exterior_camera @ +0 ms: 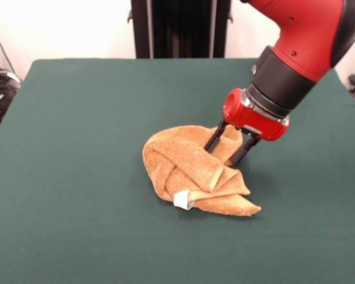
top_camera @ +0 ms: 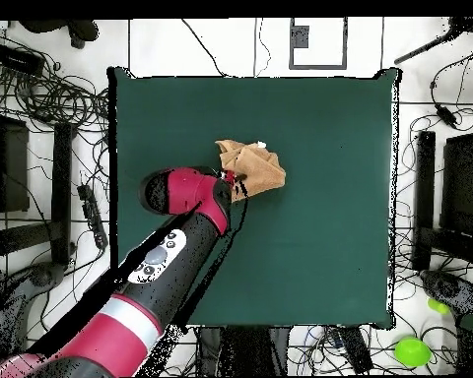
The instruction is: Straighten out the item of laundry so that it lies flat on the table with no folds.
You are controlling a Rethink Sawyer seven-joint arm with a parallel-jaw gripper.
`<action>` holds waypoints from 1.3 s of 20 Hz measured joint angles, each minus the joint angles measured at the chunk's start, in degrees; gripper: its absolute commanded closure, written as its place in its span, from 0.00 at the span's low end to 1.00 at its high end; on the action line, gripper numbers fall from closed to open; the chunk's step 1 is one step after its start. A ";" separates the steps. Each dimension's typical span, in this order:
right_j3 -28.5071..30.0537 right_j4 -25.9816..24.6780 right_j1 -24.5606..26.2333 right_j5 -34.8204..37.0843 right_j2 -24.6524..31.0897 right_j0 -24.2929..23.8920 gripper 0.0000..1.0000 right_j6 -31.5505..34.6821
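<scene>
So the towel (exterior_camera: 195, 174) is sitting pretty much in the middle of the bench (exterior_camera: 77, 148), and it's nowhere near flat. It's bunched into a lumpy heap with several layers folding over each other. In the front view, there's a rounded, rolled-over bulge at its 9 o'clock side, a couple of pointed corners sticking out toward 4 o'clock, and the little white tag (exterior_camera: 183, 200) is poking out at the near edge, around 6 o'clock. A folded-over strip of terry is running diagonally across the top layer.

My hand (exterior_camera: 227, 149) is coming down onto the heap at about its 1 o'clock edge in the front view. The two dark fingers (exterior_camera: 213, 138) are spread apart, one pressing into the terry on top of the pile and the other landing just past the towel's far-right edge. So the hand is released with a ridge of cloth sitting between the fingers, not clamped on it.

From overhead, the towel (top_camera: 252, 169) is showing as a crumpled tan shape a bit above the bench's centre, and my hand (top_camera: 236, 183) is meeting it at its 8 o'clock corner. My red and black arm (top_camera: 157, 271) is stretching in from the 7 o'clock corner of the bench (top_camera: 319, 256).

Around the bench there are cables all over the floor, plus a green ball-like thing (top_camera: 412, 350) down at 4 o'clock.
</scene>
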 measured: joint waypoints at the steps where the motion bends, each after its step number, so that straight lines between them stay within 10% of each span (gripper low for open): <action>1: 0.00 0.00 0.08 0.01 -0.11 0.05 0.00 0.00; 19: -1.64 0.00 2.47 0.01 -3.75 1.02 0.00 0.00; 20: -1.78 0.00 2.68 0.01 -4.07 1.02 1.00 0.00; 26: -2.96 0.00 4.23 0.05 -5.82 1.04 1.00 0.00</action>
